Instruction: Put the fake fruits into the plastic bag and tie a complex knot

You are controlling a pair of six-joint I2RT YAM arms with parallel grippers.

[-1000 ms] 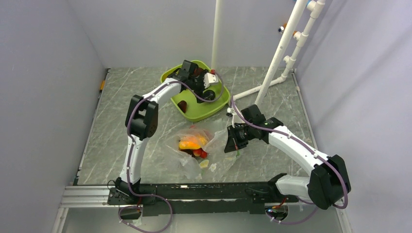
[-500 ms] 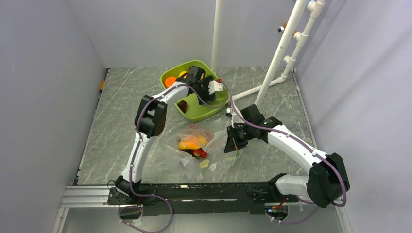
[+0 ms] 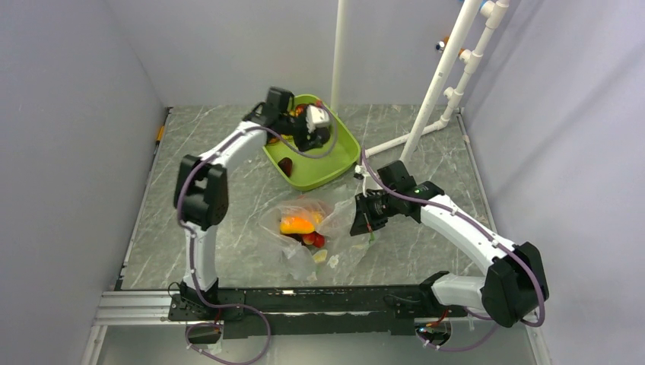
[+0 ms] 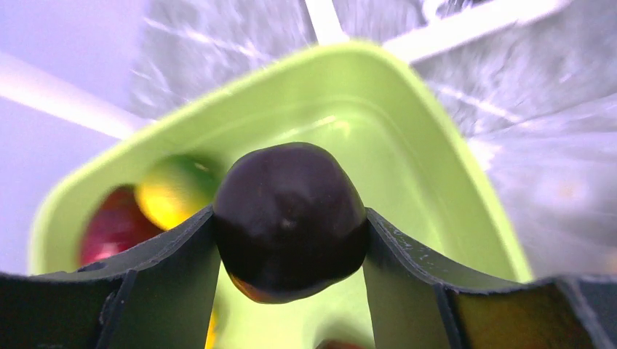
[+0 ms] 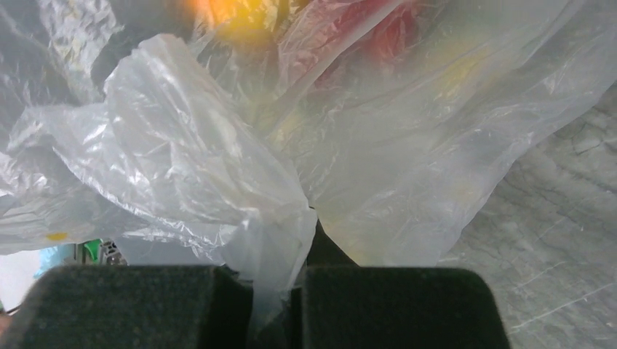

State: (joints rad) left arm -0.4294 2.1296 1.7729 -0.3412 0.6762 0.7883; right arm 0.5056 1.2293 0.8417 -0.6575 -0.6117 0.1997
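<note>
My left gripper [image 3: 303, 128] hangs over the lime green tray [image 3: 340, 163], jaws closed on a dark maroon fake fruit [image 4: 289, 218] that fills the gap between the fingers [image 4: 178, 254]. More fruits lie in the tray: a green-yellow one [image 4: 171, 193], a red one [image 4: 109, 229] and a maroon one [image 3: 286, 165]. The clear plastic bag [image 3: 335, 228] lies on the table below the tray, with an orange-yellow fruit [image 3: 297, 225] and red berries [image 3: 313, 239] inside. My right gripper [image 3: 357, 218] is shut on a bunched edge of the bag [image 5: 218, 160] at its right side. No knot shows.
White pipes [image 3: 435, 84] rise at the back right, and a white pole [image 3: 338, 53] stands just behind the tray. Grey walls close in on the left, back and right. The arms' mounting rail [image 3: 304, 300] runs along the near edge.
My left gripper has closed from wide open onto the maroon fruit in the tray, and the left arm's elbow has swung left. The right arm and bag have not moved.
</note>
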